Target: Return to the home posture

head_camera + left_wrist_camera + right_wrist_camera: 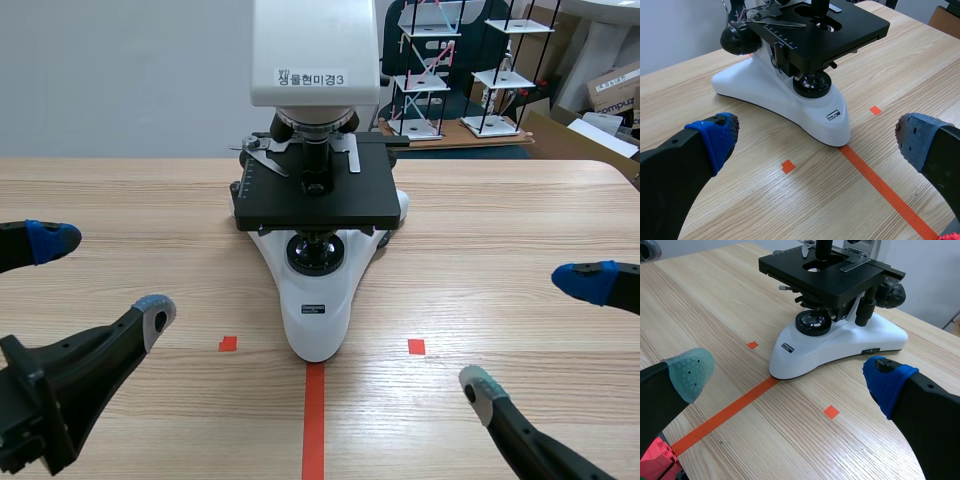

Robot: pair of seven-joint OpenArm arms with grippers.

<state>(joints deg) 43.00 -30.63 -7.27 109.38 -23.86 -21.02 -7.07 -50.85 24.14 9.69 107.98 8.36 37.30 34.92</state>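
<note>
Down at the near edge of the bench [520,220], both arms lie low. The left fingers [150,322] are spread wide with nothing in them, and the right fingers [588,282] gape just the same, gripping nothing. Four pads [50,240] on show: two blue, two grey-green. Between the two sets and a little further out stands one microscope [318,300], its white foot on the end of the single tape line [313,420], with two squares [228,344] flanking it. From each wrist it sits ahead of the fingers, apart and untouched. Its head is cut off up top. A red scrap [654,460] under the right arm is too cropped to identify. Far back are shelf racks [430,70], partly hidden, count unclear.
</note>
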